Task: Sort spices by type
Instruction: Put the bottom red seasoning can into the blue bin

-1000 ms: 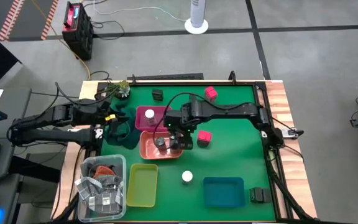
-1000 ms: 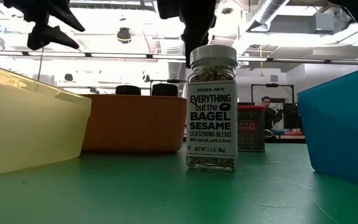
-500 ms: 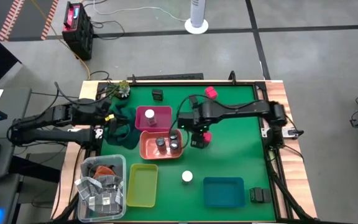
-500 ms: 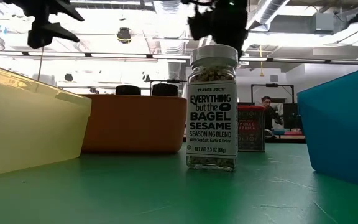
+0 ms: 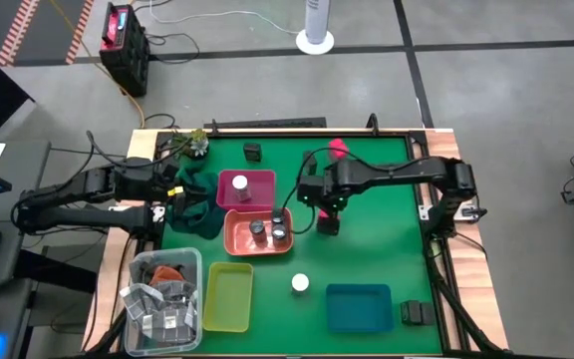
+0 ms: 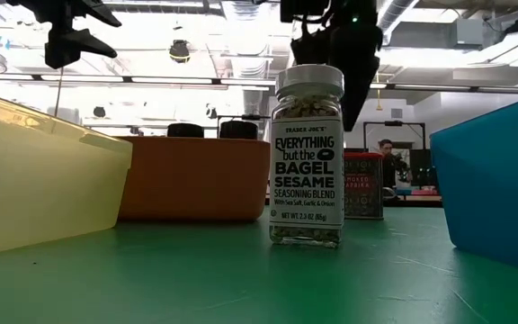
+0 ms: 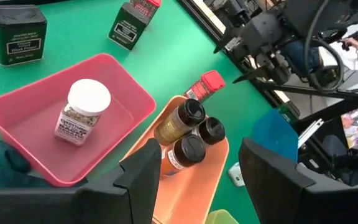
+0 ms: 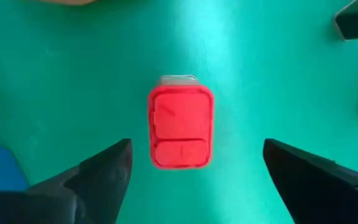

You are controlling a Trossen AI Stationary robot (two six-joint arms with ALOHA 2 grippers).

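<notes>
Right wrist view says it all: the right gripper [image 8: 188,180] hangs directly above a red-topped spice box [image 8: 180,126], fingers [image 8: 98,171] spread wide on either side and nothing between them. That box stands on the green surface [image 5: 377,249] just right of the orange tray [image 5: 239,242], which holds three dark-lidded jars [image 7: 187,113].

This looks like the approach to a pick. To do it well, I'd say drop straight down, keep the box centred between the fingers, and close on its flat sides low enough that it doesn't tip.

Around it: the pink tray [image 5: 222,189] with one white-capped jar [image 7: 82,111] sits just behind the orange one; a white-capped bagel-seasoning jar [image 6: 307,155] stands alone nearer, between the yellow tray [image 5: 229,297] and blue tray [image 5: 359,306]. A second red-topped box [image 5: 339,148] sits farther back. Nothing crowds the descent except the orange tray's rim.

The left gripper [image 7: 191,180] waits at the left edge, fingers spread, empty.
</notes>
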